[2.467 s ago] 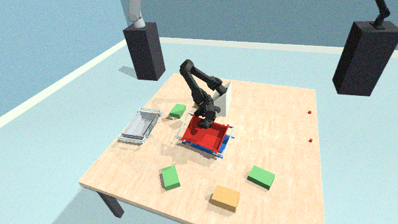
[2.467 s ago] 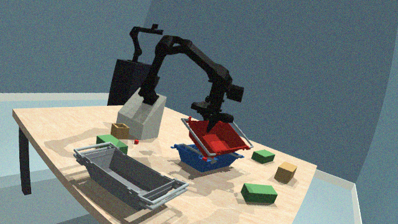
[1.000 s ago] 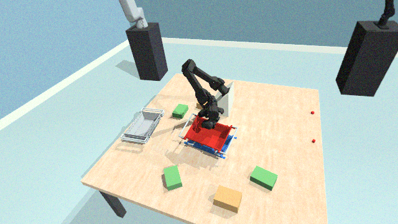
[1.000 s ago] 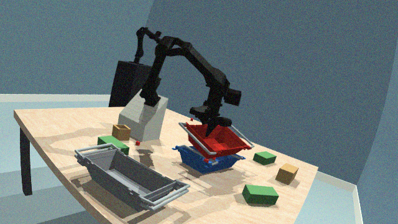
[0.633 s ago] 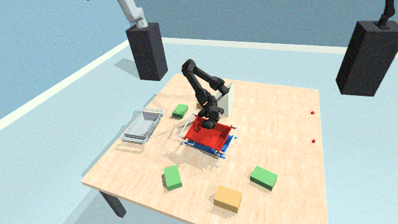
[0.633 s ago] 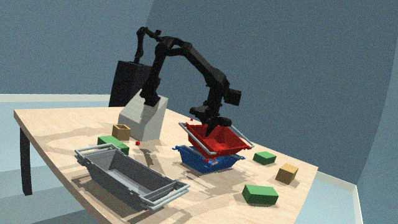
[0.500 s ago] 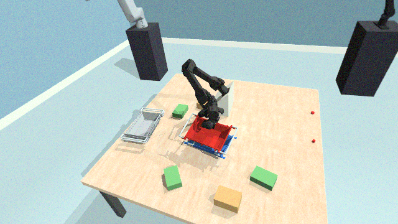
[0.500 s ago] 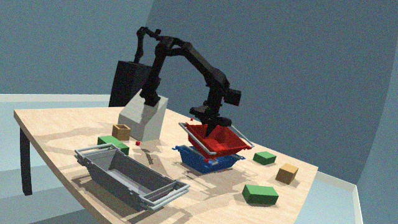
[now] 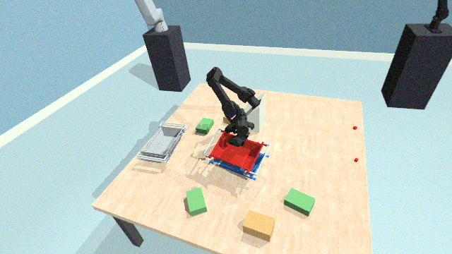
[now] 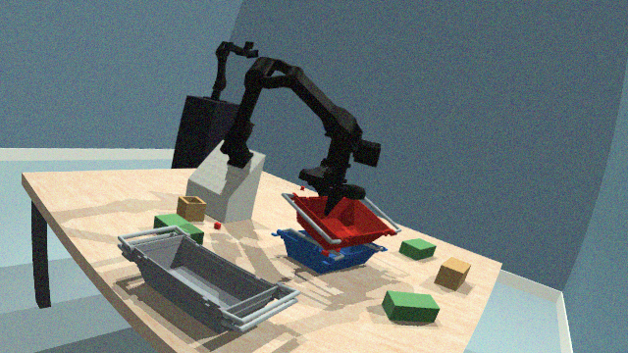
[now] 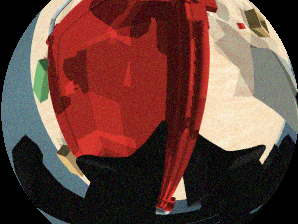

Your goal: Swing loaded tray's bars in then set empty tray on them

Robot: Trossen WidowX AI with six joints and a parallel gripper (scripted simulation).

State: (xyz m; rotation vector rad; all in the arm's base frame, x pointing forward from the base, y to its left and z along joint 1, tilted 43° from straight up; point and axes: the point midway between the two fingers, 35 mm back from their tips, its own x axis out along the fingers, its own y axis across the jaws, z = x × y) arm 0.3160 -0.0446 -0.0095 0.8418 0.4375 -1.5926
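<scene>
Pincer (image 9: 237, 141) (image 10: 330, 208), nearly closed, grips the near wall of the red tray (image 9: 237, 152) (image 10: 350, 227) (image 11: 112, 85); the tray hangs beneath it, tilted, above the blue tray (image 9: 226, 167) (image 10: 319, 257) on the worktop (image 9: 318, 148) (image 10: 98, 181) (image 11: 235, 120).

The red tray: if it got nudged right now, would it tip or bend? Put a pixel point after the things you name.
The red tray (image 9: 234, 155) (image 10: 343, 234) (image 11: 120, 75) would probably swing or tilt rather than slide, since the jaws pinch it at one wall and it hangs slanted over the blue tray (image 10: 321, 260). It looks fairly stiff: its walls keep straight edges. Its thin walls and open top suggest it is light for its size.
</scene>
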